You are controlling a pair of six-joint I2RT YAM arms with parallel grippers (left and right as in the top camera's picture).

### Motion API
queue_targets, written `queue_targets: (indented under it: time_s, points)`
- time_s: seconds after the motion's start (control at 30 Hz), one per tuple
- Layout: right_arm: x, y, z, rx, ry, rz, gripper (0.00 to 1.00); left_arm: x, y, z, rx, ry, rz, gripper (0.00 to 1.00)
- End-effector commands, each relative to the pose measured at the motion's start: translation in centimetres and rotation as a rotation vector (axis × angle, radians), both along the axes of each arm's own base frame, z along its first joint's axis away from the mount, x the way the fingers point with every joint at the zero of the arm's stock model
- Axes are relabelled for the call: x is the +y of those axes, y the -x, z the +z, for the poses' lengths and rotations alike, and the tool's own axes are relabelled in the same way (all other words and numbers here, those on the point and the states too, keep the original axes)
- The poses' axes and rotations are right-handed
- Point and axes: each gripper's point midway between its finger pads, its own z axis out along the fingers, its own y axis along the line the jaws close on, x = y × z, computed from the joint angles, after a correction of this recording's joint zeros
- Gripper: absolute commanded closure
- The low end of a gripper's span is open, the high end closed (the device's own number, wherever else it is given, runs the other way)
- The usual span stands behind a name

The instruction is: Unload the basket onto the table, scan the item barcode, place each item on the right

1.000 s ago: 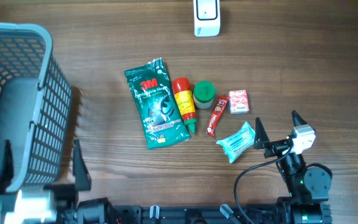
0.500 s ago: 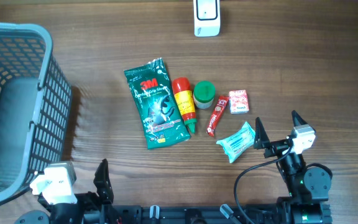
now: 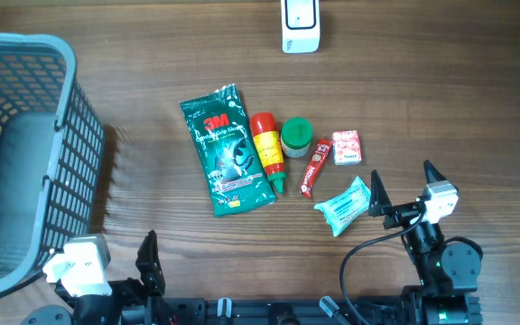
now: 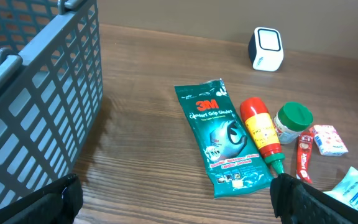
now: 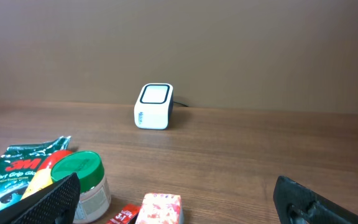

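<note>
The white barcode scanner (image 3: 300,25) stands at the far edge of the table. Several items lie in a row mid-table: a green 3M packet (image 3: 227,149), a red and yellow bottle (image 3: 267,150), a green-lidded jar (image 3: 296,137), a red sachet (image 3: 315,167), a small pink box (image 3: 347,147) and a teal wipes pack (image 3: 343,206). My left gripper (image 4: 176,190) is open and empty at the near left, short of the 3M packet (image 4: 221,137). My right gripper (image 3: 403,185) is open and empty, just right of the wipes pack.
A tall grey mesh basket (image 3: 25,153) fills the left side, close to my left arm. In the right wrist view the scanner (image 5: 153,106) faces me across bare wood, with the jar (image 5: 79,180) and pink box (image 5: 160,208) near the left finger.
My left arm has come down and tilted, still beside the basket. The right arm and the items have not moved.
</note>
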Motion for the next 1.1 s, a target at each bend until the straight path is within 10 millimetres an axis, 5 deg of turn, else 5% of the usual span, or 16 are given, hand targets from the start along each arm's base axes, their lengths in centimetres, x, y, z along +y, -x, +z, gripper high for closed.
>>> queue_targets:
  time_s: [0.0,0.17,0.3,0.43,0.5,0.63,0.73,0.93,1.0,1.07]
  points:
    - [-0.1,0.0,0.1,-0.009,0.008,-0.005,0.0,-0.2,0.1,0.1,-0.01,0.016,0.0,0.0]
    - [0.3,0.1,0.2,-0.008,-0.006,0.014,0.0,-0.2,0.1,0.1,-0.01,0.016,0.0,0.0]
    - [5.1,1.9,0.8,0.174,-0.548,0.317,0.0,-0.2,0.1,0.1,-0.01,0.016,0.0,0.0]
    - [9.2,5.2,0.5,0.407,-0.762,0.594,0.0,-0.2,0.1,0.1,-0.01,0.016,0.0,0.0]
    - [10.1,6.2,1.0,0.389,-0.696,0.675,0.0,-0.2,0.1,0.1,-0.01,0.016,0.0,0.0]
    - [10.3,6.7,2.8,0.365,-0.668,0.705,0.01,-0.2,0.1,0.1,-0.01,0.016,0.001,0.0]
    - [9.2,5.5,6.3,0.332,-0.632,0.606,0.0,-0.2,0.1,0.1,-0.01,0.016,0.0,0.0]
    - [7.2,1.5,6.7,0.607,-0.539,0.356,0.01,-0.2,0.1,0.1,-0.01,0.016,0.001,0.0]
    - [7.2,0.5,6.2,0.735,-0.549,0.321,0.23,-0.2,0.1,0.1,-0.01,0.016,0.0,0.0]
    - [7.3,0.1,4.8,0.888,-0.578,0.278,0.62,-0.2,0.1,0.1,-0.01,0.016,0.0,0.0]
